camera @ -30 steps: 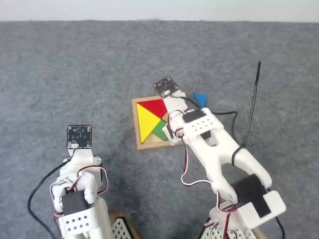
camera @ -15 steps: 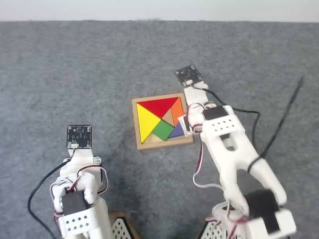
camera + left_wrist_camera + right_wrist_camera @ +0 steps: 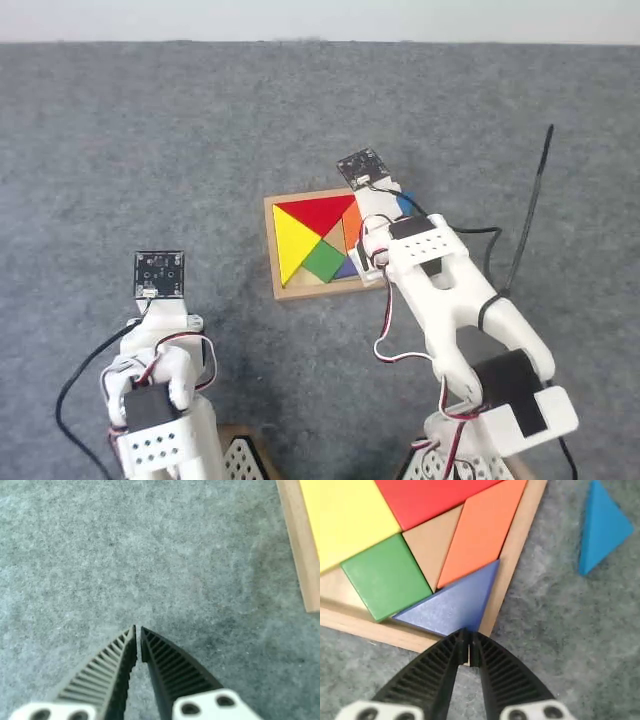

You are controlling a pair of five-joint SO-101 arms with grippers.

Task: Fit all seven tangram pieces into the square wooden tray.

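The square wooden tray [image 3: 272, 250] holds a red triangle [image 3: 430, 495], a yellow triangle [image 3: 350, 515], a green square [image 3: 385, 575] and an orange parallelogram [image 3: 482, 530]. A purple triangle [image 3: 452, 607] sits at the tray's corner, one edge riding over the rim [image 3: 515, 555]. A bare triangular slot [image 3: 432, 547] shows between green and orange. My right gripper [image 3: 468, 632] is shut, its tips touching the purple triangle's edge. A blue triangle [image 3: 602, 525] lies on the carpet outside the tray. My left gripper [image 3: 138, 628] is shut over bare carpet, away from the tray's edge [image 3: 295, 545].
Grey carpet covers the table. The right arm's body [image 3: 440, 280] and its black cable [image 3: 525, 215] stretch to the right of the tray. The left arm [image 3: 155, 380] stands at the near left.
The right arm swung right off the tray, uncovering the purple triangle, then came partway back left toward the tray's right edge. The left arm has not moved.
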